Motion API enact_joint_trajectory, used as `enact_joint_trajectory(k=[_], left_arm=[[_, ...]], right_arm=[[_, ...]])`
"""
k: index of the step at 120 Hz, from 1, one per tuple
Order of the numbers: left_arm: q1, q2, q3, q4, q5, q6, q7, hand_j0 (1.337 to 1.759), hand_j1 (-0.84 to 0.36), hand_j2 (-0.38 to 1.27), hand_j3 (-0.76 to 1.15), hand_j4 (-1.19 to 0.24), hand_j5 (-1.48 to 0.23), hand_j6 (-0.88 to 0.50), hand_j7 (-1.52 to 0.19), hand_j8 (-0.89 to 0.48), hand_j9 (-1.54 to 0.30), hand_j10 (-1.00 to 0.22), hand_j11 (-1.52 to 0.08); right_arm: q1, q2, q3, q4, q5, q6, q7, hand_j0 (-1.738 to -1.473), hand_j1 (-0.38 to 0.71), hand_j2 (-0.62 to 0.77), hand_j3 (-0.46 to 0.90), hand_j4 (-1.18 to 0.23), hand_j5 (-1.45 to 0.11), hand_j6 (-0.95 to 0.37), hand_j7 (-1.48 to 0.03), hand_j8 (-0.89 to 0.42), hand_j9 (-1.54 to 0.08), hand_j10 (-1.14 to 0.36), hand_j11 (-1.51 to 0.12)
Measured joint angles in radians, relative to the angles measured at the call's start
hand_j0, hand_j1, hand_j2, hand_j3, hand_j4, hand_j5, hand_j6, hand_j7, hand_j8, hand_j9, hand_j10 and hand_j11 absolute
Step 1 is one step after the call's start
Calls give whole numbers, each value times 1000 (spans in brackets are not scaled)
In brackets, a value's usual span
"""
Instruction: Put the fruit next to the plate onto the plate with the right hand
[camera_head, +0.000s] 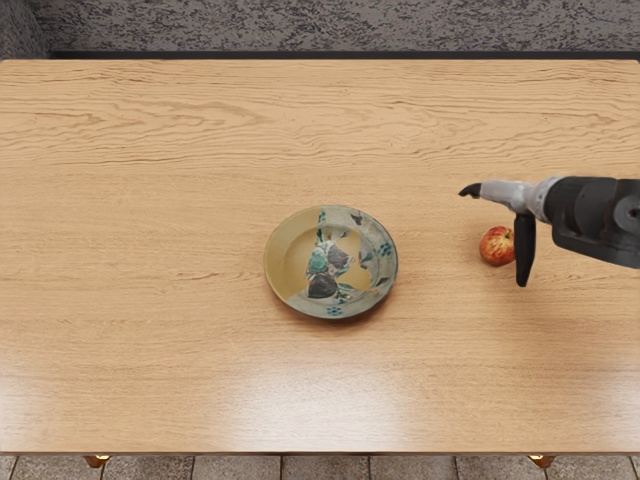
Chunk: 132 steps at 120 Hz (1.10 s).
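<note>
Head view: a wooden table (150, 200) fills the frame. A patterned plate (331, 261) with green and dark markings sits near the middle. The apple (495, 245), red and yellow, lies on the bare wood well to the right of the plate, apart from it. The right hand (518, 205) reaches in from the right edge, just beside the apple. Its fingers (524, 255) are spread and hold nothing: one points left, another hangs down along the apple's right side.
</note>
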<state>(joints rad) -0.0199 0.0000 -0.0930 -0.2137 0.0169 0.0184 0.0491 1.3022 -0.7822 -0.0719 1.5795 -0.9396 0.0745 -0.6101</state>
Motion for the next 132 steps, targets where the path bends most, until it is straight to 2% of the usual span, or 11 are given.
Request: enact_joint_trajectory(k=[33, 91, 132], left_arm=[[0, 0, 0, 0, 0, 0, 0, 1658, 349, 0, 0, 0, 0, 0, 0, 0, 0, 0, 0], [0, 0, 0, 0, 0, 0, 0, 1658, 349, 0, 0, 0, 0, 0, 0, 0, 0, 0, 0], [0, 0, 0, 0, 0, 0, 0, 1658, 349, 0, 0, 0, 0, 0, 0, 0, 0, 0, 0]], right_arm=[[-37, 4, 0, 4, -81, -90, -1, -1658, -165, -29, 0, -160, -203, -162, -202, -161, -202, -159, -202], [-139, -14, -18, 55, -168, -223, -1, -1658, -96, -39, 0, -218, -278, -220, -277, -219, -277, -217, -277], [-151, 11, -22, 1, -218, -235, -1, -1658, -21, -51, 0, -281, -360, -283, -359, -282, -359, -280, -359]])
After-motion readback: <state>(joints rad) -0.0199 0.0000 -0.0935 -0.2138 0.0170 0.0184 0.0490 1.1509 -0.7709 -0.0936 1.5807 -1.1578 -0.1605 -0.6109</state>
